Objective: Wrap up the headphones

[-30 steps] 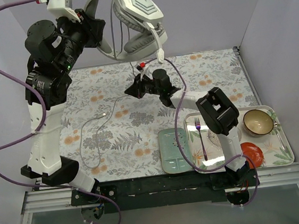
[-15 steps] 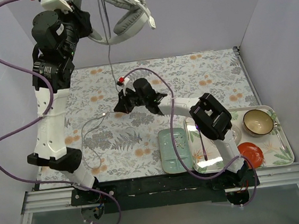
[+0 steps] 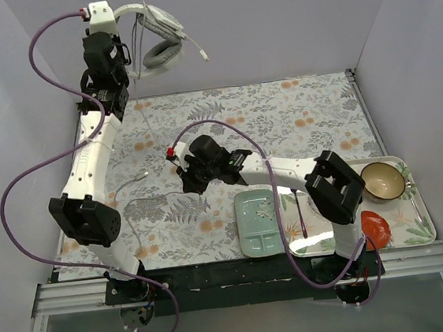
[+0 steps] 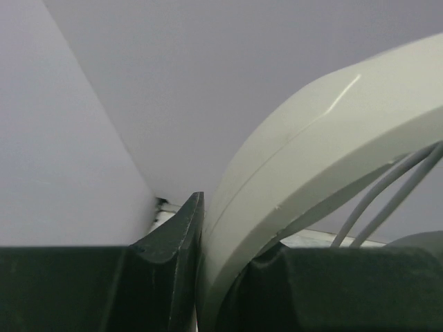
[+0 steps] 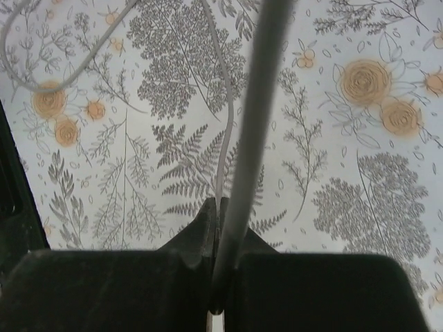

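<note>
Swinging back and out to its own side, the left arm has carried the white-and-grey over-ear headphones (image 3: 160,52) away from above the middle of the table. They now hang high in the far-left corner, close to the back wall. The left gripper (image 4: 225,277) is clamped on the wide headband, with one dark finger pressed against each face of it.

Meanwhile the right gripper (image 3: 188,172) has slid nearer and leftward, low over the floral tablecloth (image 3: 304,118). It pinches the long thin grey cord (image 5: 228,131) between closed fingers. The right wrist view shows the cord running out from the fingertips across the cloth, with a blurred length of it rising close past the lens. From the ear cups the cord drops toward the right gripper. The remaining slack lies in loose loops on the cloth at the left, well apart from the headphones.

So the two arms have drawn apart, and the stretch of cord between cups and pinch looks longer and straighter than it was. Turns of cord show across the opening of the headband, so the wrapping itself is already under way. This reads as taking up slack ahead of a further loop. That loop would mean leading the pinched cord round the headband, where the thin cord could slip from the fingers or snag.
</note>
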